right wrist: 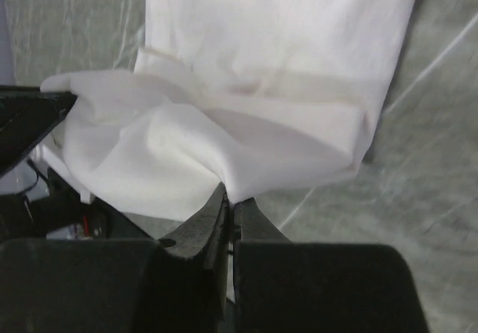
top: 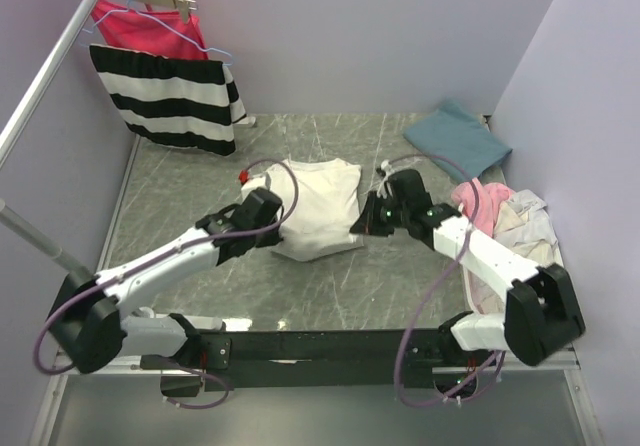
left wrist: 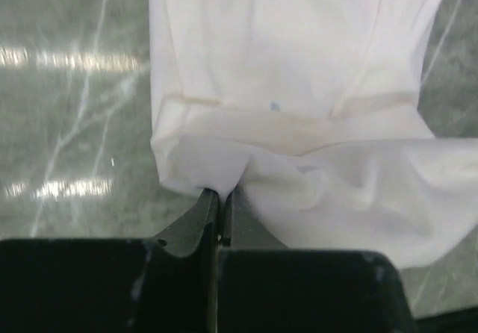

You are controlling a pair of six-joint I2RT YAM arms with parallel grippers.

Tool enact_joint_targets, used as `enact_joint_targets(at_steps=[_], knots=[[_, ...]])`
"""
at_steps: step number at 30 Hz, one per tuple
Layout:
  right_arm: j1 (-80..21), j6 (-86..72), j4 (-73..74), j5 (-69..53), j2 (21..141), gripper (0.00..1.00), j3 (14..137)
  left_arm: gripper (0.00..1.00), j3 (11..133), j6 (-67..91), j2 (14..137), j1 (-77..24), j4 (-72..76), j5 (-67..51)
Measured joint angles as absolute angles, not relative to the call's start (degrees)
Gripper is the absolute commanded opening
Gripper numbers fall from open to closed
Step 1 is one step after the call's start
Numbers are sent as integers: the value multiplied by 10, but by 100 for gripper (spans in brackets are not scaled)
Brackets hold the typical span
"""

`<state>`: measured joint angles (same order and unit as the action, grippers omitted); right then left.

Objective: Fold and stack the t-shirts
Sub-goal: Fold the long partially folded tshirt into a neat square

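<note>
White cotton, pinched tight: the left claw [left wrist: 220, 193] is clenched on the near hem of the white t-shirt [left wrist: 299, 86], jaws pressed together with a nip of cloth bunched at their tips. Right claw [right wrist: 230, 198], same story, clamped on the other near corner with fabric puckering up from the grip. This looks like soft, light, limp stuff. It'll likely sag and crease wherever it isn't held, so two hem corners looks the right hold. The tee lies mid-bench, a long pale rectangle on the grey marbled bench [top: 190, 176]. Off right, a teal t-shirt [top: 458, 138] lies flat beside a crumpled pink-and-white heap [top: 500, 214].
</note>
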<state>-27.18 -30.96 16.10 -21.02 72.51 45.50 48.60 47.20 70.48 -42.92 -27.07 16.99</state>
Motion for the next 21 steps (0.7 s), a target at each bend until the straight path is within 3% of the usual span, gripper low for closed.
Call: enact_joint_targets(at_steps=[17, 20, 21], knots=[[-157, -230, 206, -273, 1151, 1, 903, 1, 809, 329, 1078, -236, -146, 134], [-145, -229, 223, -284, 1217, 14, 986, 1, 859, 319, 1135, -218, -139, 113], [-143, -228, 227, -285, 1236, 26, 1010, 4, 875, 316, 1155, -213, -137, 105]])
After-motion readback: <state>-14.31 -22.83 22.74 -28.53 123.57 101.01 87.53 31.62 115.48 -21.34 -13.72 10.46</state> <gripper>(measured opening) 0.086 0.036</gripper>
